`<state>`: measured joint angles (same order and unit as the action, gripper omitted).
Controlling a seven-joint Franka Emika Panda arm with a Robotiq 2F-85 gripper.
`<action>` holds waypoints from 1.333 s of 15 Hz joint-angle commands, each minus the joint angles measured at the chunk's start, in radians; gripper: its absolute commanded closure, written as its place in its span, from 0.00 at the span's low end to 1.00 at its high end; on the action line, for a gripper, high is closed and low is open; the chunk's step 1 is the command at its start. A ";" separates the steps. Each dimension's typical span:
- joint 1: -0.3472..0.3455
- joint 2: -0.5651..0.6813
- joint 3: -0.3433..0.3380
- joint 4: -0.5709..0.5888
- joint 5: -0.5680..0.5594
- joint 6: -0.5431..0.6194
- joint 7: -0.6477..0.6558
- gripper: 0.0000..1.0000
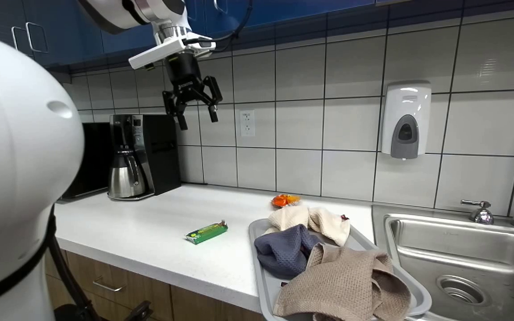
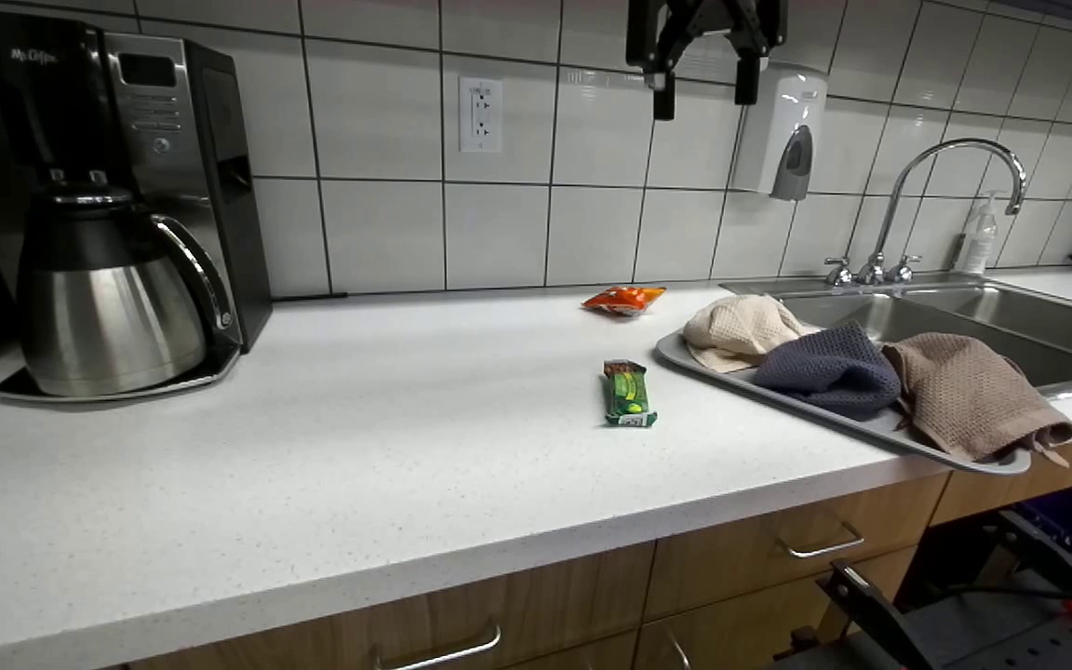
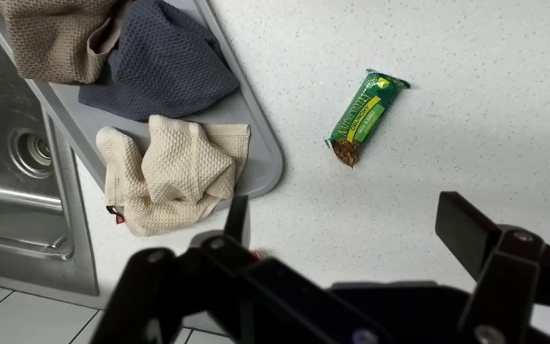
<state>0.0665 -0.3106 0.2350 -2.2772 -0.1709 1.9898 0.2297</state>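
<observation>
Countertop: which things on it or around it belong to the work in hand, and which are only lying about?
Probably the work, loose things the open pincer faces:
green bar
orange packet
tray
cream cloth
navy cloth
brown cloth

Probably only nearby:
coffee maker
sink
soap dispenser

Glossy snack-bar wrapper [image 3: 369, 112], rough cloths [image 3: 170, 71], smooth plastic tray [image 3: 264, 160], shiny metal sink [image 1: 455, 263]

I face a pale, glossy tiled wall [image 1: 350, 120]; blue cupboards [image 1: 283, 9] hang above, and wood-grain drawers [image 2: 536, 605] sit beneath a speckled white counter [image 2: 313, 447].
</observation>
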 commanded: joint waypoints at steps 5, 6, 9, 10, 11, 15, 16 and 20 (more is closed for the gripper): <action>-0.011 -0.037 0.001 -0.111 -0.108 0.143 0.199 0.00; -0.015 -0.038 0.000 -0.122 -0.118 0.152 0.220 0.00; -0.030 -0.041 -0.009 -0.154 -0.143 0.170 0.268 0.00; -0.036 -0.042 -0.014 -0.161 -0.147 0.172 0.281 0.00; -0.042 -0.043 -0.021 -0.169 -0.151 0.176 0.287 0.00; -0.073 -0.041 -0.053 -0.191 -0.162 0.191 0.295 0.00; -0.080 -0.041 -0.062 -0.196 -0.161 0.195 0.291 0.00; -0.106 -0.031 -0.103 -0.205 -0.151 0.203 0.275 0.00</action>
<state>-0.0148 -0.3230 0.1506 -2.4565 -0.3116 2.1657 0.5027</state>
